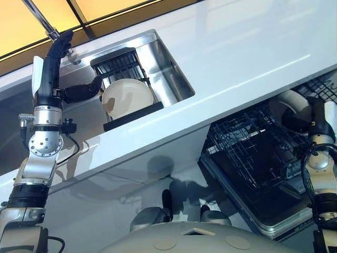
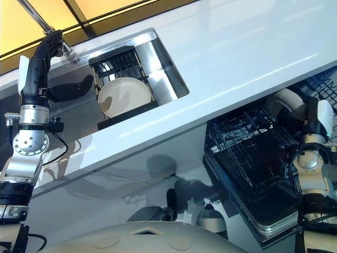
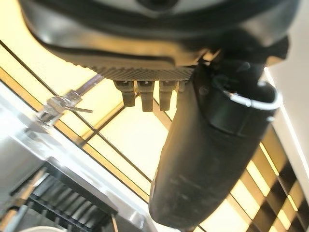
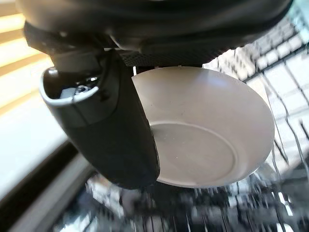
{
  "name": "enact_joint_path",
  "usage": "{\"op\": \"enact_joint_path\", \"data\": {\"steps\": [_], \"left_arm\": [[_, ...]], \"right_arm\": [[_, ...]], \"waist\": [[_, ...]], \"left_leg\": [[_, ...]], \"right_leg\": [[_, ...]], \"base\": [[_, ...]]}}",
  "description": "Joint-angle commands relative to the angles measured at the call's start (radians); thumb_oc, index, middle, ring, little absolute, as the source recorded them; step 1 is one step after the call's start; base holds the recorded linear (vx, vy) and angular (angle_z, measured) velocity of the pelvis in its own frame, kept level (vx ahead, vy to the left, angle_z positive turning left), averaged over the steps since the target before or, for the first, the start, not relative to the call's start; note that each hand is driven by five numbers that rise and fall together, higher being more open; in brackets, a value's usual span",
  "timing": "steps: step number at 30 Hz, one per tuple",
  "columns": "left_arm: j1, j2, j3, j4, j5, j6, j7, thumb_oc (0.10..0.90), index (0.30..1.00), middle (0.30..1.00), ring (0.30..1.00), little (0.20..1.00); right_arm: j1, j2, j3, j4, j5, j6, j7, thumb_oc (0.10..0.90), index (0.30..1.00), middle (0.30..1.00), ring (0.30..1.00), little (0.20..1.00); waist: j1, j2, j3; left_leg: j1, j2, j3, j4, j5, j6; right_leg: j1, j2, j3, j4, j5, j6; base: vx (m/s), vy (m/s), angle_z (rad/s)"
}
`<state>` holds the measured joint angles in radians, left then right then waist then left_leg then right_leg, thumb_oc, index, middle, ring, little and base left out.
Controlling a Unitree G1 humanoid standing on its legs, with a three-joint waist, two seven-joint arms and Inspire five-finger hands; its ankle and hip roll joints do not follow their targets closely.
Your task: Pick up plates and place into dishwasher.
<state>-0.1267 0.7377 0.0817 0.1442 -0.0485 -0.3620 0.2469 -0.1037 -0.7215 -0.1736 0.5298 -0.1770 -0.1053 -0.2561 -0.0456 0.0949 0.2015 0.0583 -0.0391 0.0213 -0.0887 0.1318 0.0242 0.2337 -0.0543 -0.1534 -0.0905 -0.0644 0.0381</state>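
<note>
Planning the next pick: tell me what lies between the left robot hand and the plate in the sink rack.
In the left eye view, the left robot hand hovers beside the plate; only the dark rack's edge lies between them.

Warm yellow light glows behind the sink (image 1: pixel 158 63), which shows bright glare on its steel wall. The white counter (image 1: pixel 253 47) is evenly bright, with soft shadows on the panel below it. Beneath the plate (image 4: pixel 207 135), the dishwasher rack (image 4: pixel 203 212) smears into blur.
</note>
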Motion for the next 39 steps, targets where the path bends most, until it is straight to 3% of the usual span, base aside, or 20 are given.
{"op": "enact_joint_path", "data": {"steps": [1,4,7,13,14,15,22,28,33,39], "left_arm": [[-0.081,0.034,0.07,-0.021,-0.041,-0.042,0.05,0.8,0.9,0.9,0.9,0.9],[-0.078,0.035,0.059,-0.024,-0.045,-0.039,0.047,0.8,0.9,0.9,0.9,0.9],[-0.093,0.039,0.033,-0.033,-0.053,-0.026,0.044,0.8,0.9,0.9,0.9,0.9],[-0.105,0.052,0.002,-0.06,-0.074,-0.011,0.023,0.8,0.9,0.9,0.9,0.9],[-0.104,0.052,0.001,-0.065,-0.076,-0.008,0.022,0.8,0.9,0.9,0.9,0.9],[-0.1,0.055,0.001,-0.07,-0.082,-0.01,0.016,0.8,0.9,0.9,0.9,0.9],[-0.087,0.054,0.0,-0.078,-0.121,-0.015,-0.003,0.8,0.9,0.9,0.9,0.9],[-0.087,0.041,-0.008,-0.067,-0.109,-0.027,-0.008,0.8,0.9,0.9,0.9,0.9],[-0.083,0.029,0.013,-0.064,-0.099,-0.033,-0.003,0.8,0.9,0.9,0.9,0.9],[-0.085,0.014,0.02,-0.043,-0.09,-0.051,0.011,0.8,0.9,0.9,0.9,0.9]], "right_arm": [[-0.147,-0.134,0.006,0.021,0.06,0.062,-0.011,0.1,0.3,0.3,0.3,0.2],[-0.17,-0.123,0.032,0.1,0.091,0.169,-0.016,0.1,0.3,0.3,0.3,0.2],[-0.214,-0.124,0.072,0.207,0.036,0.273,-0.053,0.1,0.3,0.3,0.3,0.2],[-0.28,-0.125,0.098,0.39,0.024,0.335,-0.117,0.1,0.3,0.3,0.3,0.2],[-0.282,-0.126,0.098,0.4,0.024,0.333,-0.119,0.196,0.382,0.382,0.382,0.296],[-0.285,-0.125,0.097,0.418,0.025,0.337,-0.117,0.8,0.9,0.9,0.9,0.9],[-0.289,-0.108,0.116,0.395,-0.01,0.306,-0.129,0.8,0.9,0.9,0.9,0.9],[-0.294,-0.095,0.13,0.265,-0.008,0.282,-0.155,0.8,0.9,0.9,0.9,0.9],[-0.268,-0.09,0.083,0.097,-0.024,0.234,-0.174,0.8,0.9,0.9,0.9,0.9],[-0.231,-0.092,0.042,0.028,-0.054,0.187,-0.155,0.8,0.9,0.9,0.9,0.9]], "waist": [[0.033,0.011,-0.047],[0.045,0.015,-0.044],[0.059,0.027,-0.034],[0.08,0.049,-0.024],[0.081,0.051,-0.024],[0.083,0.055,-0.023],[0.084,0.05,-0.029],[0.075,0.026,-0.036],[0.057,0.0,-0.05],[0.042,-0.021,-0.076]], "left_leg": [[0.041,0.024,-0.028,0.095,-0.176,-0.066],[0.032,0.025,-0.043,0.109,-0.175,-0.069],[0.017,0.024,-0.058,0.127,-0.174,-0.07],[0.01,0.02,-0.074,0.13,-0.168,-0.066],[0.01,0.019,-0.075,0.13,-0.167,-0.066],[0.01,0.017,-0.077,0.13,-0.166,-0.065],[0.022,0.01,-0.076,0.125,-0.17,-0.059],[0.034,0.006,-0.061,0.118,-0.177,-0.05],[0.044,0.004,-0.036,0.105,-0.188,-0.037],[0.058,-0.003,-0.005,0.086,-0.2,-0.022]], "right_leg": [[-0.17,0.072,-0.021,0.269,-0.141,-0.04],[-0.173,0.068,-0.024,0.283,-0.146,-0.045],[-0.187,0.062,-0.025,0.312,-0.156,-0.053],[-0.191,0.054,-0.025,0.324,-0.159,-0.058],[-0.191,0.054,-0.024,0.323,-0.158,-0.057],[-0.19,0.053,-0.023,0.32,-0.155,-0.057],[-0.172,0.054,-0.016,0.289,-0.138,-0.047],[-0.157,0.06,-0.006,0.258,-0.121,-0.035],[-0.152,0.066,0.006,0.228,-0.108,-0.021],[-0.147,0.065,0.019,0.199,-0.096,-0.006]], "base": [[0.06,-0.048,0.06],[0.05,-0.042,0.09],[0.02,-0.023,0.2],[0.0,-0.015,0.14],[-0.01,0.019,0.21],[-0.01,0.021,0.19],[0.0,0.006,0.03],[-0.02,0.026,-0.07],[-0.08,0.049,-0.09],[-0.08,0.071,-0.14]]}}
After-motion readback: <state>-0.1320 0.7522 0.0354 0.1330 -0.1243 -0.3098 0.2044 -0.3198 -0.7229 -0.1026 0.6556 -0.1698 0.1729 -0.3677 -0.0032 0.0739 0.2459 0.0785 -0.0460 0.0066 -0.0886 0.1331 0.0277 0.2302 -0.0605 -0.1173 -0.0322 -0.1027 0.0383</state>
